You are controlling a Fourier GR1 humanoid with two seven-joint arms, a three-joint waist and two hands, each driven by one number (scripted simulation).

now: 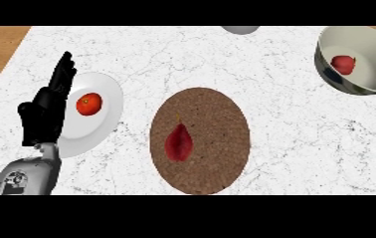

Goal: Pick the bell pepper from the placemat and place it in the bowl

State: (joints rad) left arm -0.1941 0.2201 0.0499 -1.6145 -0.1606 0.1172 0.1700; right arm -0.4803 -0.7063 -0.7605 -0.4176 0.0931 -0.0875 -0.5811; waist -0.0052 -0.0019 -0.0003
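red bell pepper (179, 142) lies lengthwise on placemat (213, 117), stem up; left hand (46, 107) open, empty.

We see the bowl (351, 58) cut off by the right edge, and only a sliver of a grey object (241, 29) at the top. The left robot hand (46, 110) hides part of the white plate (103, 107); the right shows nowhere.

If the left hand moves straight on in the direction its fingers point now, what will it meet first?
Nothing, as far as the view shows. The left hand rests open beside the plate, fingers pointing up and slightly right, toward the far counter. That line passes left of the plate's rim; height is unclear.
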